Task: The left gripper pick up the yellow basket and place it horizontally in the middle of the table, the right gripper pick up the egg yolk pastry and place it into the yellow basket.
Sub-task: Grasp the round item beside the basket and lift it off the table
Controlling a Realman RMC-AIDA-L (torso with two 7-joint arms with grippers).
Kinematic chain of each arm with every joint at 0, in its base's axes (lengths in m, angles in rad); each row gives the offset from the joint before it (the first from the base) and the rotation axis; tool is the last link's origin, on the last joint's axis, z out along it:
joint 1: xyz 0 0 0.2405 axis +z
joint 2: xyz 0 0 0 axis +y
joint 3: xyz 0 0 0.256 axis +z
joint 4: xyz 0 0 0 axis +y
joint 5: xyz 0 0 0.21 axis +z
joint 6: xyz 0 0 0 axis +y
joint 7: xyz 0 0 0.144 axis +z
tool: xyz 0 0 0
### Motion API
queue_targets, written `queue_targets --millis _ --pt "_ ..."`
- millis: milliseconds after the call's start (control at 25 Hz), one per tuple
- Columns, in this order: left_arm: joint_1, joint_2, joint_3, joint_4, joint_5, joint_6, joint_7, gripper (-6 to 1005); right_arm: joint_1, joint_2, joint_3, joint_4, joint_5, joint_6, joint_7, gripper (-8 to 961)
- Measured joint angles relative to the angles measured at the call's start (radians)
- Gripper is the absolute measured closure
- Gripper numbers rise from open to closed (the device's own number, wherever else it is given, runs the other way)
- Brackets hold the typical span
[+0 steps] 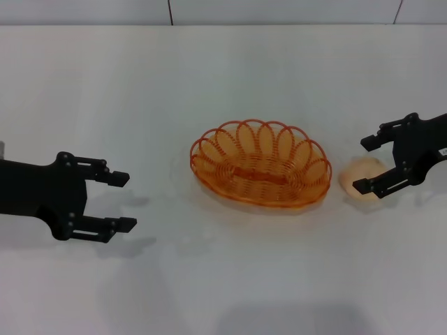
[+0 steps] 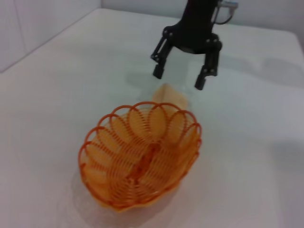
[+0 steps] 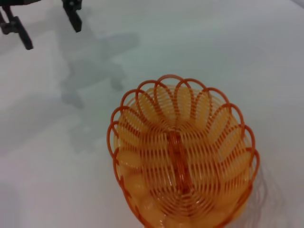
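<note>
The yellow basket [image 1: 260, 164], an oval orange wire basket, lies lengthwise across the middle of the white table [image 1: 209, 77], empty. My left gripper [image 1: 131, 201] is open and empty, well to the left of the basket. The egg yolk pastry [image 1: 357, 174] sits on the table just right of the basket. My right gripper [image 1: 363, 165] is open, with its fingers still above the pastry. The left wrist view shows the basket [image 2: 142, 156], the pastry [image 2: 168, 96] behind it and the right gripper [image 2: 178, 80] over the pastry. The right wrist view shows the basket [image 3: 183, 156] and the left gripper [image 3: 52, 35] farther off.
The table's far edge meets a pale wall [image 1: 279, 10] at the back. White tabletop runs in front of and behind the basket.
</note>
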State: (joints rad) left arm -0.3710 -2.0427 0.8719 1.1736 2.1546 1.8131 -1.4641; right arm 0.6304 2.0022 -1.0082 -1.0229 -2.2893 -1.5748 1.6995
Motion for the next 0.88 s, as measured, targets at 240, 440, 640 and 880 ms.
queue_targets --millis 240,440,640,880 --pt "0.018 -0.026 0.005 0.021 0.021 -0.016 0.027 288 0.022 0.001 -0.006 0.038 -0.016 0.018 0.003 137" --pt "0.022 -0.033 0.006 0.021 0.041 -0.017 0.031 289 0.026 0.004 -0.036 0.04 -0.033 0.057 0.01 138" --pt "0.024 -0.035 0.007 0.021 0.046 -0.018 0.033 290 0.036 0.005 -0.071 0.043 -0.093 0.103 0.052 171" --pt "0.024 -0.034 0.007 0.022 0.047 -0.02 0.033 291 0.055 0.006 -0.107 0.061 -0.128 0.133 0.084 331"
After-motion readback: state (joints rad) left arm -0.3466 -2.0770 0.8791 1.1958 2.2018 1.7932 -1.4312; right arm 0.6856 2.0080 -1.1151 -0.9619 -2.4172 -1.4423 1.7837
